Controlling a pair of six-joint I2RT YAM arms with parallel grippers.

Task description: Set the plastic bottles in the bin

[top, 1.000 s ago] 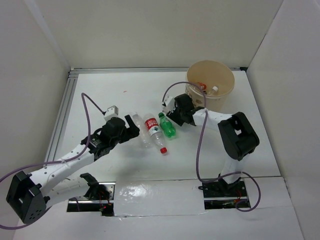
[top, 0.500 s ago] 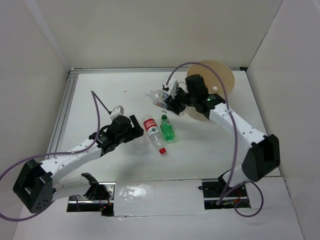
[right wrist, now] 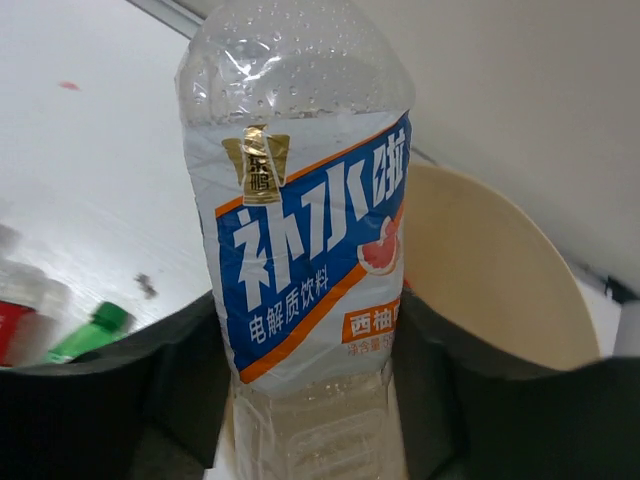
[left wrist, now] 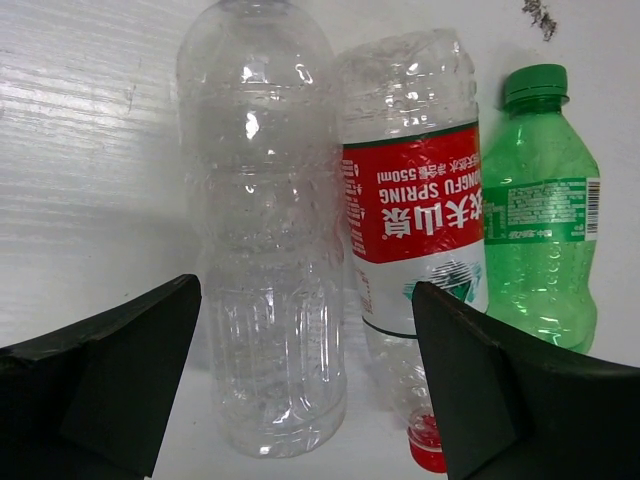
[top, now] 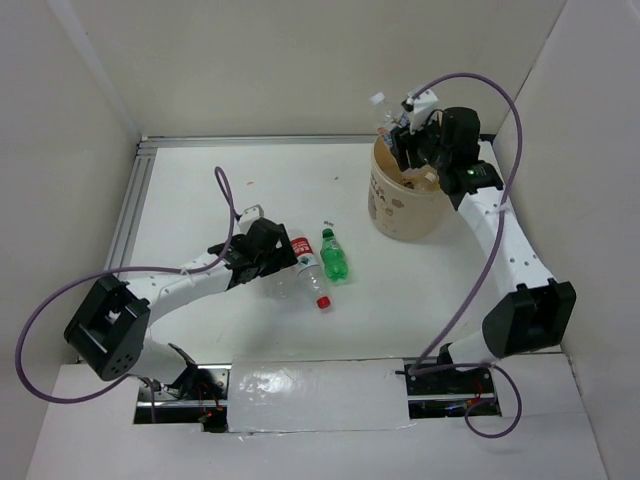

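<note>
Bin (top: 402,212) beneath right gripper (top: 400,138) pinching blue-labelled bottle (right wrist: 310,230); left gripper (left wrist: 305,295) spread before clear bottle (left wrist: 265,250)

Blue-labelled bottle (right wrist: 300,230) now aloft in right fingers (right wrist: 120,385) over bin (top: 400,215).

- white flat tabletop (top: 200,190): under left gripper (top: 284,260), faintly streaked
- silver aluminium rail (top: 128,225): well left of left gripper, along the tabletop edge
- small red mark (top: 250,183): on the tabletop, beyond left gripper
- dark speck (left wrist: 540,12): ahead and right of left gripper
- white back wall panel (top: 300,70): behind right gripper (top: 400,140)
- glossy white tape strip (top: 315,385): near edge, well short of both grippers
</note>
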